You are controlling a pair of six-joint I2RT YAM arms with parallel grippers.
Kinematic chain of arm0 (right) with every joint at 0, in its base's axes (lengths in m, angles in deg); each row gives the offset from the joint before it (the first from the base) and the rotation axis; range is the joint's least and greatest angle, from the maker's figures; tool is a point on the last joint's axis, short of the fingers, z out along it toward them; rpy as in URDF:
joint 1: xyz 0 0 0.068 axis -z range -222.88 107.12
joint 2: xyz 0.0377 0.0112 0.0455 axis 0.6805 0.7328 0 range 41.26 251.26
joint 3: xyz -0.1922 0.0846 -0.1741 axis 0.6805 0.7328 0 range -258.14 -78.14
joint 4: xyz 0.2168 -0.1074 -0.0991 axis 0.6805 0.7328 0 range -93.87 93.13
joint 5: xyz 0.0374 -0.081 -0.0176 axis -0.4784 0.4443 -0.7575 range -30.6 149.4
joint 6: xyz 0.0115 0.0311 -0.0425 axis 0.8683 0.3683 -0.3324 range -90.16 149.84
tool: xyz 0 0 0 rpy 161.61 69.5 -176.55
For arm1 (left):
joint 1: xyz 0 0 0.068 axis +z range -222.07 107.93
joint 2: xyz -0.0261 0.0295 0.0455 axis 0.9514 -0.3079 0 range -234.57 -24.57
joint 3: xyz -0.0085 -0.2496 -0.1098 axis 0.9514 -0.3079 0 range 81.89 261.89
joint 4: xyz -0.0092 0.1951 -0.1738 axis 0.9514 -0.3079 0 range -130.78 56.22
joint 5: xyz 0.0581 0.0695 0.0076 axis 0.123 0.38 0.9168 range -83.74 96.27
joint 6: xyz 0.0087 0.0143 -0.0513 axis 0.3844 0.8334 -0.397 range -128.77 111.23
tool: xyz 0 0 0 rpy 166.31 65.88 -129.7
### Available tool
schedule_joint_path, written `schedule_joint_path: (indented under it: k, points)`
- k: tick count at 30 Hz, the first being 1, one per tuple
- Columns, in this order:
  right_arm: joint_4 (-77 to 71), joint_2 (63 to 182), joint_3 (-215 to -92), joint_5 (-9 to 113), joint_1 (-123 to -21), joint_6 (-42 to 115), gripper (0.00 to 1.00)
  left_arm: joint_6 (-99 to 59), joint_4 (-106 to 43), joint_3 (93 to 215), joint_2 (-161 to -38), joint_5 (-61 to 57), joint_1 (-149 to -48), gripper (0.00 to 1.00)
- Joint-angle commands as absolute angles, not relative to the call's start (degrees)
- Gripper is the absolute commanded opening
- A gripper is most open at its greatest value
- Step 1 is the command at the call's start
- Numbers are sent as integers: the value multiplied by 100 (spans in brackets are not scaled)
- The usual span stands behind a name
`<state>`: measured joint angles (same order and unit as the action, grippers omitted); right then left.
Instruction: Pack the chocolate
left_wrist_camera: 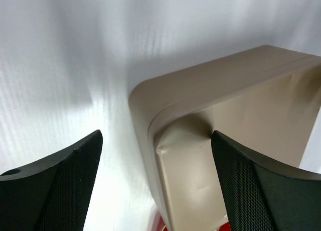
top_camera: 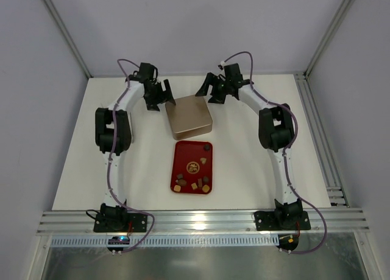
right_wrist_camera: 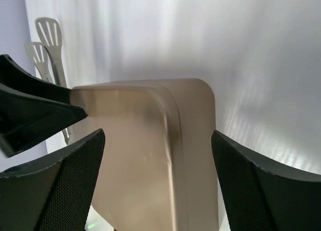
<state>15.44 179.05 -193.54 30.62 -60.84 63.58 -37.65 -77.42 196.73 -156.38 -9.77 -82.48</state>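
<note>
Several small brown and tan chocolates (top_camera: 200, 182) lie scattered on a red tray (top_camera: 184, 153) at mid-table; one dark round one (top_camera: 208, 148) sits at its far right corner. A square golden-brown tin (top_camera: 189, 117) with its lid on stands just behind the tray. My left gripper (top_camera: 159, 98) is open at the tin's far left corner (left_wrist_camera: 200, 140), jaws wide on either side of that corner. My right gripper (top_camera: 214, 92) is open at the tin's far right corner (right_wrist_camera: 150, 155), jaws wide likewise. Neither gripper holds anything.
A sliver of the red tray (left_wrist_camera: 160, 222) shows below the tin in the left wrist view. The left gripper (right_wrist_camera: 30, 110) shows in the right wrist view. White walls enclose the table at the back and sides; an aluminium rail (top_camera: 201, 222) runs along the near edge.
</note>
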Motion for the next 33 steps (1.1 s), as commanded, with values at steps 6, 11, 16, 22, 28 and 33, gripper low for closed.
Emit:
schedule_joint_path:
  k: [6, 11, 16, 22, 28, 33]
  points:
    - [1125, 15924, -18629, 3574, -5738, 6087, 95, -3434, -7878, 19519, -14263, -173, -8191, 86]
    - [765, 14605, -16969, 4023, -5730, 5982, 100, -3522, -7790, 18493, -13269, -252, -8217, 86]
    - [430, 12954, -15656, 4392, -5738, 5920, 100, -3479, -7632, 17340, -11830, -156, -8463, 86]
    - [588, 11319, -14276, 4779, -5738, 5797, 100, -3215, -7561, 15942, -10133, 81, -8508, 87]
    - [1027, 10200, -13185, 5508, -5738, 5718, 100, -3145, -7562, 14931, -9137, 99, -8508, 87]
    - [1133, 9549, -12745, 5676, -5738, 5560, 100, -3075, -7491, 14535, -8574, 213, -8508, 87]
